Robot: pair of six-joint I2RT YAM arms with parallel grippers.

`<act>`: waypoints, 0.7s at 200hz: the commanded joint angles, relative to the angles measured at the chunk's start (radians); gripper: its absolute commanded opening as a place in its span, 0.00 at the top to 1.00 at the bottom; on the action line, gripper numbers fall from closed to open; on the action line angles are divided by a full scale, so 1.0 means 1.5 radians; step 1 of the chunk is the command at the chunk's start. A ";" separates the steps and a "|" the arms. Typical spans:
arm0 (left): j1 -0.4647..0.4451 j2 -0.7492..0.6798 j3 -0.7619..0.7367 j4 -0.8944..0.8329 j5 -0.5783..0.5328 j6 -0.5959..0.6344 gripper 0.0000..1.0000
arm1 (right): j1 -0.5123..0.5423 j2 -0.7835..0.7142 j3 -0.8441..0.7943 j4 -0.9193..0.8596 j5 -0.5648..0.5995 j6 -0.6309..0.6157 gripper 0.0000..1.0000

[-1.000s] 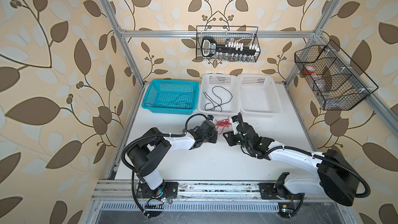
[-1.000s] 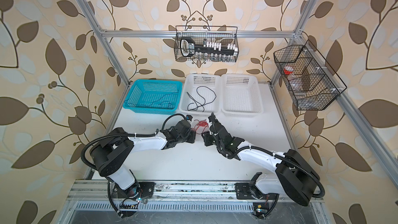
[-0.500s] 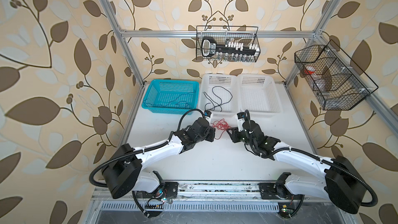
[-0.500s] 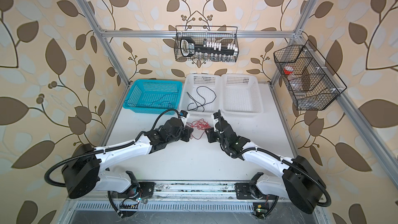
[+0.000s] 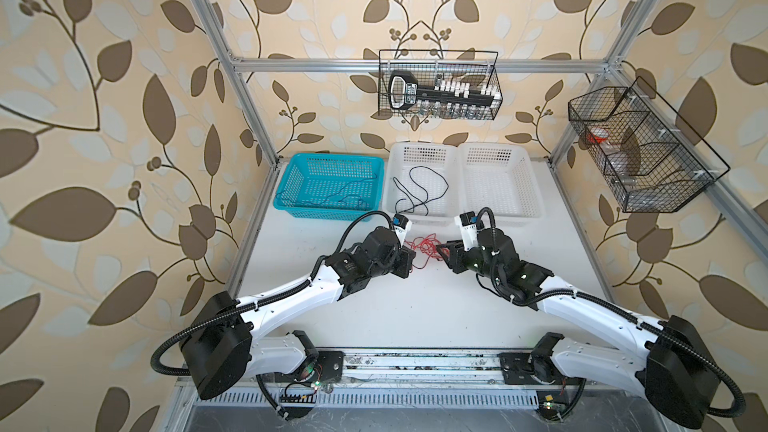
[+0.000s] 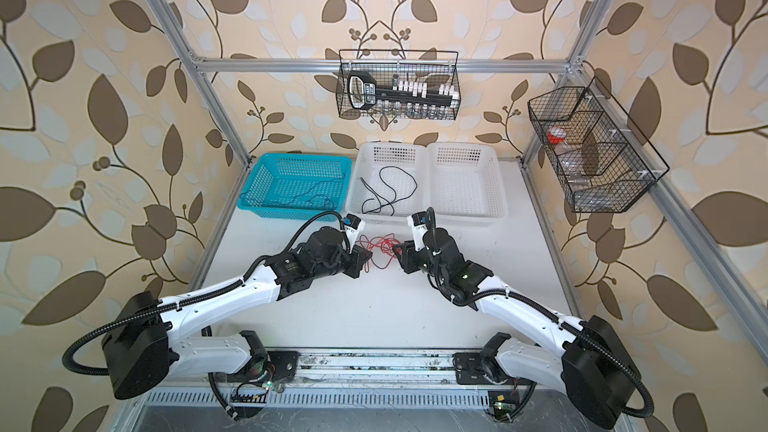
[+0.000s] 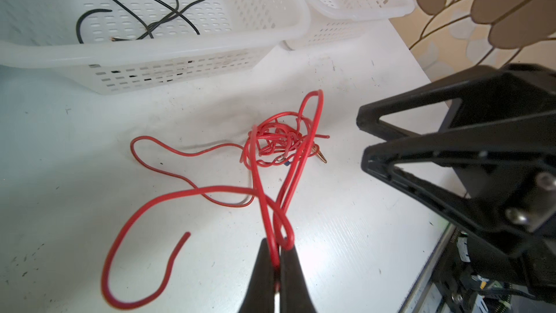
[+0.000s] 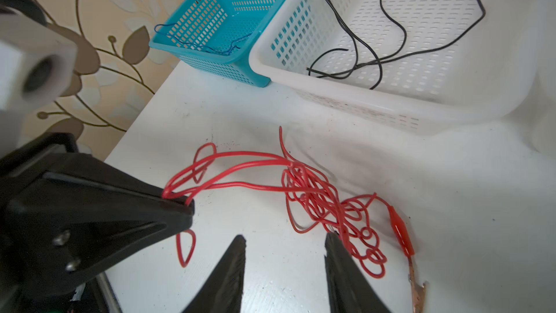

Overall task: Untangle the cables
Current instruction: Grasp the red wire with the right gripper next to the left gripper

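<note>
The red cable (image 5: 424, 247) (image 6: 380, 245) lies knotted on the white table between both arms. My left gripper (image 7: 278, 245) (image 5: 409, 259) is shut on a doubled loop of it, and the strands run slack from its tips to the knot (image 7: 279, 140). My right gripper (image 8: 285, 239) (image 5: 442, 249) stands open just short of the tangle (image 8: 325, 206), with bare table between its fingers and one fingertip (image 8: 332, 237) against the strands. A red-sleeved clip end (image 8: 401, 233) lies beside it. A black cable (image 5: 419, 191) lies in a white basket. A blue cable (image 5: 332, 199) lies in the teal basket.
The teal basket (image 5: 286, 184) and two white baskets (image 5: 451, 184) (image 5: 534, 184) stand in a row along the back of the table, close behind the tangle. Wire baskets (image 5: 438, 85) (image 5: 648, 151) hang on the frame above. The aluminium rail (image 5: 415, 361) runs along the front.
My left arm has dropped its elbow and stretched out low while keeping its grip on the red cable. The right gripper's jaws have spread wider beside the tangle.
</note>
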 commanded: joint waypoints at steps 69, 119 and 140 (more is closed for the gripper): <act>-0.007 -0.023 0.003 0.054 0.030 -0.012 1.00 | 0.020 0.074 0.068 0.052 -0.023 0.078 0.56; -0.007 -0.025 -0.009 0.073 0.039 -0.019 1.00 | 0.027 0.085 0.066 0.076 -0.015 0.089 0.56; -0.007 -0.025 -0.017 0.085 0.046 -0.023 1.00 | 0.027 0.100 0.074 0.096 -0.024 0.089 0.56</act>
